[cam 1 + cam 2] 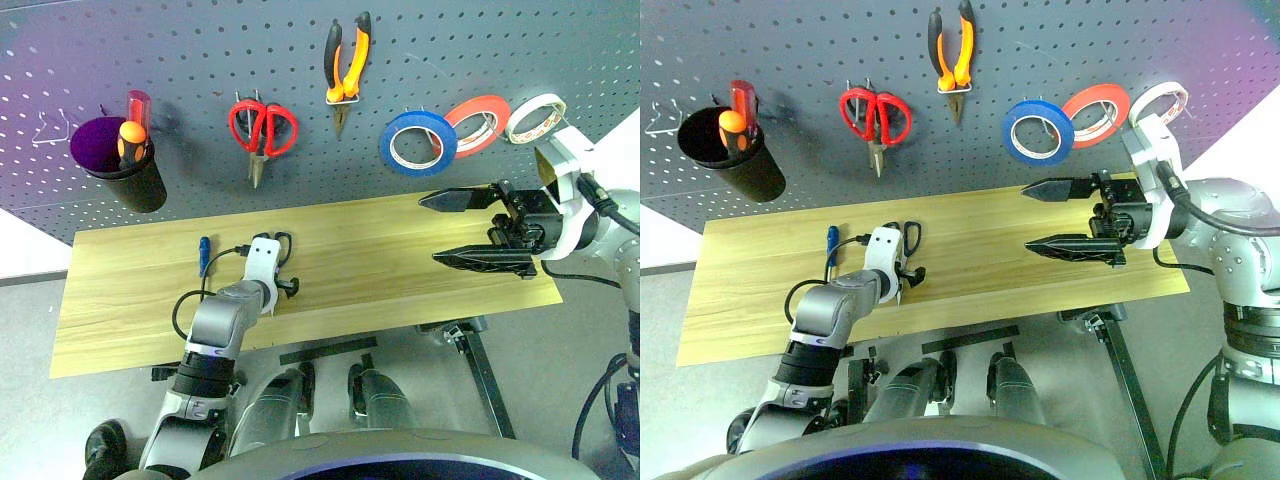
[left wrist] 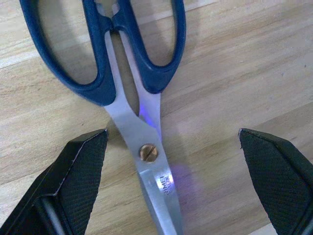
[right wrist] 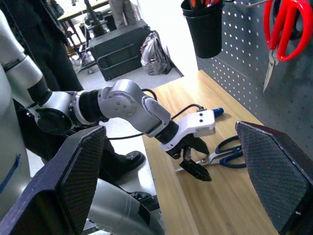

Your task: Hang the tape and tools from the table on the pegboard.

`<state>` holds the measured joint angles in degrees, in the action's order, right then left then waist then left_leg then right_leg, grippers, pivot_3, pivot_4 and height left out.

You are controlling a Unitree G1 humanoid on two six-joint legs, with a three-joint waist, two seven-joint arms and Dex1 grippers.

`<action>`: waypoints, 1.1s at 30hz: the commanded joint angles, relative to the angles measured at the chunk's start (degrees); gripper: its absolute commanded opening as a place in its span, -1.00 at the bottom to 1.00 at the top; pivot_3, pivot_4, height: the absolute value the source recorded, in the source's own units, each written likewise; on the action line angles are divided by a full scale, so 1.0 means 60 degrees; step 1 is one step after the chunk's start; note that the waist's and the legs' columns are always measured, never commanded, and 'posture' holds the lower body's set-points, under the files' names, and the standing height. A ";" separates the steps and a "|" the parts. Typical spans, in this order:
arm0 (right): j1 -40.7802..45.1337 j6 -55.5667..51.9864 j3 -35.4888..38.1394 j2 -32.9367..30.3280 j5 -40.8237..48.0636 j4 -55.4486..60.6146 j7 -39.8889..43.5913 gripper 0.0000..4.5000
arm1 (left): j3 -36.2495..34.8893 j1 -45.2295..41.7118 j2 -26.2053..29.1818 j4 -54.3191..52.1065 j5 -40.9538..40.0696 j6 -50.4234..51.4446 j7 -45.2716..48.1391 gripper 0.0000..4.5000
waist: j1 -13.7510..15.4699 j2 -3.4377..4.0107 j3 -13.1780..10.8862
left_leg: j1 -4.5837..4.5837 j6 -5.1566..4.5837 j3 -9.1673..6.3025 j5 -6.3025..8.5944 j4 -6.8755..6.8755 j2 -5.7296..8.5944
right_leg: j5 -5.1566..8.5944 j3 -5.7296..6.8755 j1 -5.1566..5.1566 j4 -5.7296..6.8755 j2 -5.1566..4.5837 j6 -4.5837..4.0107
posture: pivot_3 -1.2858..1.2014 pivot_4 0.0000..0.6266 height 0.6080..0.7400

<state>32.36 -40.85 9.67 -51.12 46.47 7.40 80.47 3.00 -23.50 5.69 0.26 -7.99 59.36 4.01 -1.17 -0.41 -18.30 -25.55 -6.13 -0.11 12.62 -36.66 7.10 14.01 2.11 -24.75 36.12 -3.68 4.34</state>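
Observation:
The scissors (image 2: pixel 128 73), with dark blue handle loops and silver blades, lie flat on the light wood table (image 1: pixel 380 250). My left gripper (image 2: pixel 171 134) is open low over them, one fingertip on each side of the blades near the pivot screw. The same scissors (image 3: pixel 230 149) lie under that gripper (image 3: pixel 193 159) in the right wrist view. My right gripper (image 1: pixel 428 230) hangs open and empty above the table's right part, pointing left. The blue tape (image 1: pixel 417 143) and the orange-and-black pliers (image 1: pixel 347 70) hang on hooks of the dark grey pegboard (image 1: pixel 200 60).
Red-handled scissors (image 1: pixel 263 130), a red-orange roll (image 1: pixel 478 122) and a whitish roll (image 1: pixel 535 117) hang on the board too. A black cup (image 1: pixel 125 170) with screwdrivers hangs at its left, beside a bare wire hook (image 1: pixel 50 130). A small blue object (image 1: pixel 203 255) lies left of the scissors.

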 commanded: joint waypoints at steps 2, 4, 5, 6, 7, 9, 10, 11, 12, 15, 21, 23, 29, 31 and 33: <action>0.0303 0.0094 0.0218 -0.0177 0.0110 -0.0035 0.0094 0.98 | -0.0325 -0.0020 -0.0205 0.0315 0.0122 0.0260 -0.0345 1.00 | 0.0001 0.0001 0.0000 | -0.0001 -0.0002 0.0000 0.0001 -0.0009 0.0000 | -0.0002 0.0000 0.0001 0.0001 0.0000 0.0003 | -0.14 0.12 0.79; 0.0322 0.0126 0.0231 -0.0197 0.0043 -0.0107 0.0073 0.98 | -0.0257 -0.0047 -0.0136 0.0386 0.0279 0.0315 -0.0443 1.00 | -0.0004 0.0001 0.0000 | -0.0001 -0.0003 0.0000 0.0002 -0.0017 0.0000 | -0.0003 0.0000 0.0003 0.0004 0.0000 0.0005 | -0.14 0.11 0.79; 0.0345 0.0091 0.0206 -0.0209 0.0014 -0.0149 0.0046 0.98 | -0.0222 -0.0054 -0.0113 0.0416 0.0347 0.0323 -0.0485 1.00 | -0.0009 0.0001 0.0000 | 0.0000 -0.0003 0.0000 0.0003 -0.0019 0.0000 | -0.0004 0.0000 0.0005 0.0004 0.0000 0.0007 | -0.14 0.11 0.79; 0.0363 0.0043 0.0174 -0.0228 -0.0001 -0.0177 0.0041 0.98 | -0.0179 -0.0066 -0.0089 0.0446 0.0404 0.0325 -0.0500 1.00 | -0.0012 0.0001 0.0000 | 0.0000 -0.0005 0.0000 0.0004 -0.0021 -0.0001 | -0.0005 0.0001 0.0007 0.0004 0.0000 0.0008 | -0.14 0.11 0.79; 0.0371 0.0017 0.0142 -0.0246 -0.0024 -0.0188 0.0040 0.98 | -0.0238 -0.0066 -0.0135 0.0463 0.0406 0.0311 -0.0526 1.00 | -0.0014 0.0001 0.0000 | 0.0000 -0.0007 0.0000 0.0006 -0.0023 -0.0001 | -0.0005 0.0000 0.0007 0.0004 0.0000 0.0009 | -0.14 0.11 0.79; 0.0404 0.0142 0.0141 -0.0190 -0.0141 -0.0218 -0.0053 0.98 | -0.0239 -0.0098 -0.0145 0.0515 0.0468 0.0384 -0.0586 1.00 | -0.0016 0.0001 0.0000 | 0.0000 -0.0010 0.0001 0.0008 -0.0026 -0.0001 | -0.0006 0.0000 0.0008 0.0003 0.0000 0.0011 | -0.14 0.11 0.79; 0.0444 0.0093 0.0120 -0.0194 -0.0157 -0.0258 -0.0080 0.98 | -0.0266 -0.0102 -0.0171 0.0528 0.0472 0.0389 -0.0612 1.00 | -0.0016 0.0001 0.0000 | 0.0000 -0.0011 0.0001 0.0008 -0.0027 -0.0001 | -0.0007 0.0000 0.0008 0.0004 0.0000 0.0011 | -0.14 0.11 0.79; 0.0467 0.0078 0.0110 -0.0189 -0.0165 -0.0277 -0.0090 0.98 | -0.0261 -0.0100 -0.0175 0.0546 0.0485 0.0414 -0.0620 1.00 | -0.0016 0.0001 0.0000 | 0.0000 -0.0011 0.0001 0.0008 -0.0028 -0.0001 | -0.0007 0.0000 0.0009 0.0004 0.0000 0.0012 | -0.14 0.11 0.79; 0.0499 0.0047 0.0108 -0.0189 -0.0159 -0.0280 -0.0098 0.98 | -0.0268 -0.0092 -0.0185 0.0572 0.0508 0.0529 -0.0646 1.00 | -0.0017 0.0001 0.0000 | 0.0000 -0.0011 0.0001 0.0008 -0.0029 0.0000 | -0.0007 0.0000 0.0009 0.0004 0.0000 0.0012 | -0.14 0.11 0.79; 0.0589 0.0031 0.0104 -0.0161 -0.0181 -0.0281 -0.0187 0.98 | -0.0321 -0.0072 -0.0235 0.0600 0.0512 0.0548 -0.0635 1.00 | -0.0026 0.0001 0.0000 | 0.0000 -0.0011 0.0002 0.0009 -0.0030 -0.0001 | -0.0007 0.0000 0.0010 0.0004 0.0000 0.0013 | -0.14 0.12 0.79; 0.0658 0.0008 0.0042 -0.0148 -0.0219 -0.0242 -0.0328 1.00 | -0.0655 -0.0082 -0.0430 0.0659 0.0426 0.0759 -0.0734 0.46 | -0.0023 0.0001 0.0000 | -0.0001 -0.0013 0.0001 0.0011 -0.0030 -0.0001 | -0.0007 0.0000 0.0010 0.0002 0.0000 0.0013 | -0.14 0.12 0.79; 0.0693 -0.0014 0.0019 -0.0162 -0.0247 -0.0269 -0.0373 1.00 | -0.0720 -0.0083 -0.0475 0.0671 0.0445 0.0783 -0.0778 0.18 | -0.0020 0.0001 0.0000 | -0.0001 -0.0015 0.0002 0.0012 -0.0030 -0.0001 | -0.0007 0.0000 0.0010 0.0002 0.0000 0.0013 | -0.14 0.12 0.79; 0.0742 -0.0104 0.0094 -0.0238 -0.0141 -0.0143 -0.0305 1.00 | -0.0661 -0.0179 -0.0448 0.0857 0.0512 0.0820 -0.0777 -0.65 | 0.0012 0.0004 -0.0001 | 0.0002 -0.0017 0.0003 0.0013 -0.0034 -0.0001 | -0.0007 0.0000 0.0016 0.0001 0.0000 0.0013 | -0.15 0.14 0.79; 0.0750 -0.0028 0.0087 -0.0200 -0.0233 -0.0212 -0.0356 1.00 | -0.0651 -0.0197 -0.0447 0.0895 0.0515 0.0813 -0.0754 -0.70 | 0.0014 0.0004 -0.0001 | 0.0001 -0.0017 0.0003 0.0014 -0.0038 -0.0001 | -0.0007 0.0000 0.0017 0.0001 -0.0001 0.0013 | -0.15 0.13 0.79; 0.0763 -0.0011 0.0089 -0.0168 -0.0248 -0.0238 -0.0386 1.00 | -0.0677 -0.0179 -0.0473 0.0843 0.0504 0.0762 -0.0741 -0.70 | 0.0008 0.0004 -0.0001 | 0.0001 -0.0020 0.0003 0.0016 -0.0045 -0.0001 | -0.0007 0.0000 0.0021 -0.0001 -0.0002 0.0013 | -0.15 0.13 0.79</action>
<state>36.14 -41.33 9.15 -51.13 44.59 5.22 78.09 -1.29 -26.33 3.35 3.27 -5.04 62.16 -0.47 -1.12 -0.38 -18.30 -25.54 -6.26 -0.09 12.71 -36.94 7.09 13.97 2.11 -24.62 36.11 -3.70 4.42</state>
